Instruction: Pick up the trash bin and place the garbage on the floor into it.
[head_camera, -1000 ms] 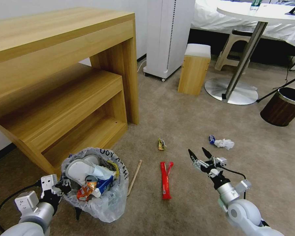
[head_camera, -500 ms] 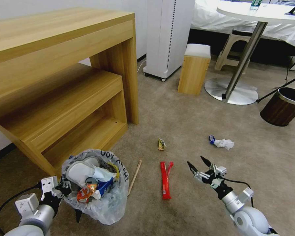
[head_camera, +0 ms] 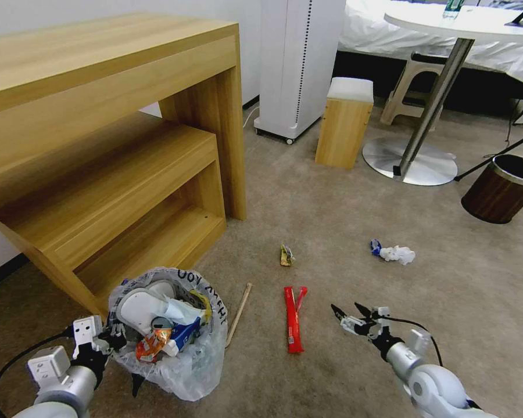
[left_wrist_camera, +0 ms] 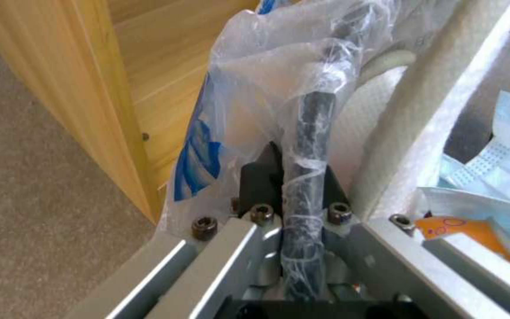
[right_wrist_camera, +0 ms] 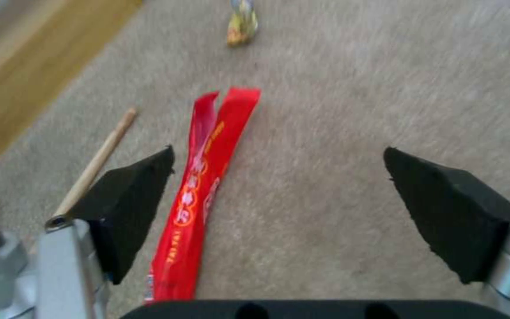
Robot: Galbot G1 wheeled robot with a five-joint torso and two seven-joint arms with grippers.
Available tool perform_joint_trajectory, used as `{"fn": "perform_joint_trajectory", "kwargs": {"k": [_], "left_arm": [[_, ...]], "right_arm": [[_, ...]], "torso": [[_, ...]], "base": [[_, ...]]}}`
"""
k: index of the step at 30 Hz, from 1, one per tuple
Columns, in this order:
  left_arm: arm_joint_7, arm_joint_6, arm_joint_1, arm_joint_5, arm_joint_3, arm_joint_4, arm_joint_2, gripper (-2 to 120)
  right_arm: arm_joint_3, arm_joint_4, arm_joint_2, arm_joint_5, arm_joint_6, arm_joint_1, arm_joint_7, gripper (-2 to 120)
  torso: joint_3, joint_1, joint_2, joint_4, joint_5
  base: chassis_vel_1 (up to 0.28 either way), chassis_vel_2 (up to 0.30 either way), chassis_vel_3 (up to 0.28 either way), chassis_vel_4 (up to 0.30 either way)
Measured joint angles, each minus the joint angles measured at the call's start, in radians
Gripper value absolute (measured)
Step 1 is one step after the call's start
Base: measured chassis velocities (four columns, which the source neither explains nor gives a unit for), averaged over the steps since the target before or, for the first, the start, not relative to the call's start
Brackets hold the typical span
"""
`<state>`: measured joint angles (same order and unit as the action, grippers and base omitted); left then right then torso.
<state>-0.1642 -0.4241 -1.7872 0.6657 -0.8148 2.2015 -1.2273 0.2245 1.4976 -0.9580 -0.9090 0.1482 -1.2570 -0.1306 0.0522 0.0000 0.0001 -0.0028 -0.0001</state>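
The small round dark trash bin (head_camera: 174, 339), lined with a crinkled clear plastic bag bearing black lettering, sits on the beige short-pile carpet floor (head_camera: 343, 220) just in front of the light wooden stepped shelf unit (head_camera: 110, 145). The left gripper (head_camera: 113, 339) is clamped onto the bin's dark rim (left_wrist_camera: 311, 133) through the plastic — the left wrist view shows the rim running down between its jaws. Inside the bin lie a white slipper (head_camera: 142, 305), an orange snack packet (head_camera: 152, 343) and a blue-white carton (head_camera: 186, 332).

The right gripper (head_camera: 350, 314) hangs low over the carpet with its black padded fingers (right_wrist_camera: 134, 195) spread wide and nothing between them. Just to its left lies the long red wrapper (head_camera: 293, 318) — in the right wrist view it lies beside one pad. A thin wooden stick (head_camera: 239, 313) rests between wrapper and bin. Farther off are a small yellow-green packet (head_camera: 286, 255) and a crumpled white tissue (head_camera: 398, 253).
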Motion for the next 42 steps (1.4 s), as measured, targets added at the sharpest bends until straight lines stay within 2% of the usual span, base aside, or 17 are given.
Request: {"fn": "perform_joint_trajectory", "kwargs": {"k": [1,2,4,9,17,21,24,28,33,42], "left_arm": [[0.0,0.001,-0.002,-0.002,0.0,-0.002,-0.002,0],[0.0,0.001,-0.002,-0.002,0.0,-0.002,-0.002,0],[0.0,0.004,-0.003,-0.004,-0.001,-0.006,-0.005,0],[0.0,0.008,0.002,-0.003,-0.004,-0.013,-0.004,0],[-0.001,0.009,0.006,-0.006,-0.001,-0.018,-0.012,0],[-0.003,0.008,0.002,-0.007,-0.003,-0.016,-0.015,0],[-0.006,0.006,0.002,-0.006,-0.006,-0.015,-0.015,0],[-0.007,0.005,0.005,-0.004,-0.007,-0.017,-0.014,0],[-0.008,0.005,0.013,-0.001,-0.007,-0.027,-0.008,0],[-0.009,0.004,0.027,0.002,-0.006,-0.044,-0.007,0]], "right_arm": [[-0.013,-0.002,-0.009,-0.002,0.022,0.02,0.022,96],[-0.013,-0.002,-0.009,-0.002,0.022,0.02,0.022,96],[-0.034,-0.004,-0.033,-0.001,0.086,0.066,0.072,100],[-0.092,-0.021,-0.061,0.004,0.14,0.125,0.149,100],[-0.183,-0.071,-0.108,-0.015,0.167,0.209,0.18,98],[-0.233,-0.111,-0.161,-0.018,0.206,0.259,0.201,100],[-0.262,-0.135,-0.208,-0.018,0.243,0.279,0.244,95],[-0.271,-0.158,-0.243,-0.013,0.253,0.285,0.262,93],[-0.274,-0.178,-0.275,-0.003,0.275,0.285,0.298,100],[-0.276,-0.166,-0.271,0.001,0.305,0.281,0.342,100]], "torso": [[0.0,0.0,0.0,0.0001,0.0001],[0.0,0.0,0.0,0.0001,0.0001],[0.0,0.0,0.0,0.0002,0.0],[0.0,0.0,0.0,0.0,0.0],[0.0,0.0,0.0,0.0001,-0.0001],[0.0,0.0,0.0,0.0003,0.0],[0.0,0.0,0.0,0.0002,0.0002],[0.0,0.0,0.0,0.0,0.0001],[0.0,0.0,0.0,0.0,-0.0001],[0.0,0.0,0.0,0.0001,0.0001]], "base": [[0.0,0.0,0.0,0.0],[0.0,0.0,0.0,0.0],[0.0,0.0,0.0,0.0],[0.0,0.0,0.0,0.0],[0.0,0.0,0.0,0.0],[0.0,0.0,0.0,0.0],[0.0,0.0,0.0,0.0],[0.0,0.0,0.0,0.0],[0.0,0.0,0.0,0.0],[0.0,0.0,0.0,0.0]]}}
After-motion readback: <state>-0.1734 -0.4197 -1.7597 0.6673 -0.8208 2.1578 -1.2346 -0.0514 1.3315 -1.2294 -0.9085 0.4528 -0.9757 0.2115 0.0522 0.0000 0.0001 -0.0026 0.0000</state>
